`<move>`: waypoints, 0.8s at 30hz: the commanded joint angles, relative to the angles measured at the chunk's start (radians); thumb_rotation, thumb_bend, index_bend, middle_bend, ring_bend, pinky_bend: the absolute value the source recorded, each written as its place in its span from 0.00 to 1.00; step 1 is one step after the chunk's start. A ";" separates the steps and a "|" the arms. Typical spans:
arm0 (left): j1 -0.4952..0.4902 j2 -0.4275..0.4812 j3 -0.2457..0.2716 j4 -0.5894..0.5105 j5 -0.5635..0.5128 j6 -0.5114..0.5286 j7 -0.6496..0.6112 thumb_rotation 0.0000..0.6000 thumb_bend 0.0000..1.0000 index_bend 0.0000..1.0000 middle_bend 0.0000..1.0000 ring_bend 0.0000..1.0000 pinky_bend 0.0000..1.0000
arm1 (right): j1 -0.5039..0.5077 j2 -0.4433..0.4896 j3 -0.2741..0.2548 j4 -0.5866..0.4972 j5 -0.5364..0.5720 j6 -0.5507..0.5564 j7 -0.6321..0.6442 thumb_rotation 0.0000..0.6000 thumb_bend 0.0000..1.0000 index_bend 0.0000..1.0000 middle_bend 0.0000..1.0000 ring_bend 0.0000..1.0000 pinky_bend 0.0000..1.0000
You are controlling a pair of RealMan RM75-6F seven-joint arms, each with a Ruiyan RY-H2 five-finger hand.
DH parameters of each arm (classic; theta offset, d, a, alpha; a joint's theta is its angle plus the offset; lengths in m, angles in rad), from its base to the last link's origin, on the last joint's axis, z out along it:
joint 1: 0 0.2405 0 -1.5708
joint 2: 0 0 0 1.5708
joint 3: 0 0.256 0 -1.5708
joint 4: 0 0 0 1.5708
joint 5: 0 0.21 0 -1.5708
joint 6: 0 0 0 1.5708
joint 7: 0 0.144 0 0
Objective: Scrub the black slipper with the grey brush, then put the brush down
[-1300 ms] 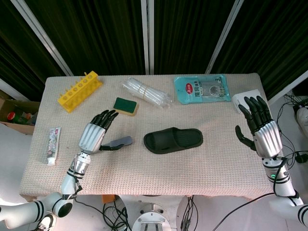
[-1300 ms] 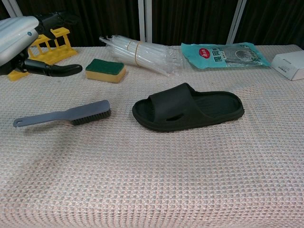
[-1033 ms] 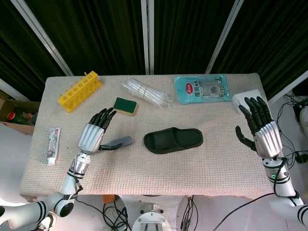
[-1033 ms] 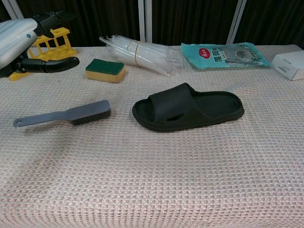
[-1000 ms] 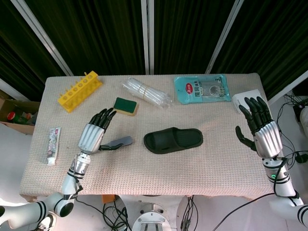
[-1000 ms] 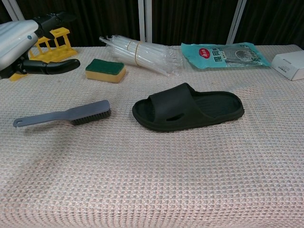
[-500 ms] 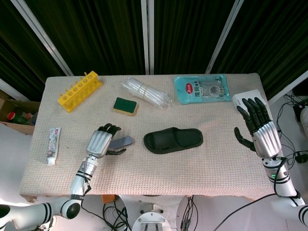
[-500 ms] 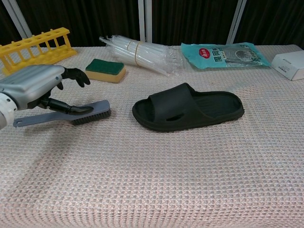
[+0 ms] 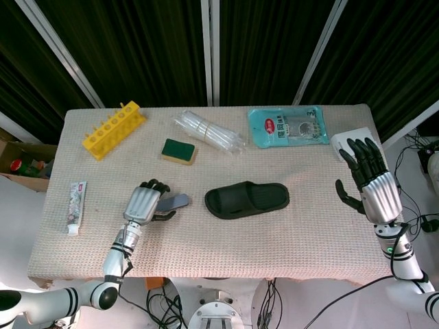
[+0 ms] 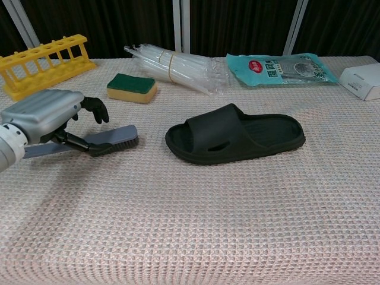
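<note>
Under the left hand (image 10: 44, 116), whose fingers curl above its handle, the grey brush (image 10: 113, 139) lies crosswise, bristle head pointing toward the black slipper (image 10: 234, 141).

The left hand (image 10: 47, 116) covers most of the grey brush (image 10: 113, 139) handle.

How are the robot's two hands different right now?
The left hand is low over the grey brush, fingers curling above its handle; the right hand is raised beside the table, away from everything. Left fingers bend, right fingers spread straight. Both have silver backs and black fingers.
</note>
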 commanded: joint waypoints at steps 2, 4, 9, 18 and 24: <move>0.006 -0.008 0.010 0.010 0.004 0.010 0.013 0.58 0.19 0.36 0.35 0.24 0.36 | -0.001 0.000 -0.002 0.000 0.001 -0.002 -0.002 1.00 0.48 0.00 0.00 0.00 0.00; 0.008 -0.011 0.011 0.015 -0.001 0.008 0.013 0.58 0.19 0.36 0.36 0.24 0.36 | -0.001 -0.002 -0.004 0.002 0.001 -0.005 -0.002 1.00 0.48 0.00 0.00 0.00 0.00; 0.013 -0.008 0.008 0.011 -0.004 0.010 -0.002 0.58 0.19 0.37 0.37 0.25 0.36 | -0.001 -0.004 -0.006 0.004 0.002 -0.008 -0.005 1.00 0.48 0.00 0.00 0.00 0.00; 0.018 0.007 0.012 -0.002 -0.011 0.002 -0.003 0.59 0.22 0.38 0.37 0.26 0.36 | 0.002 -0.001 -0.006 -0.003 0.001 -0.012 -0.022 1.00 0.48 0.00 0.00 0.00 0.00; 0.020 0.004 0.011 0.003 -0.007 0.011 0.001 0.58 0.22 0.39 0.39 0.26 0.36 | 0.001 -0.003 -0.010 -0.006 -0.001 -0.015 -0.035 1.00 0.48 0.00 0.00 0.00 0.00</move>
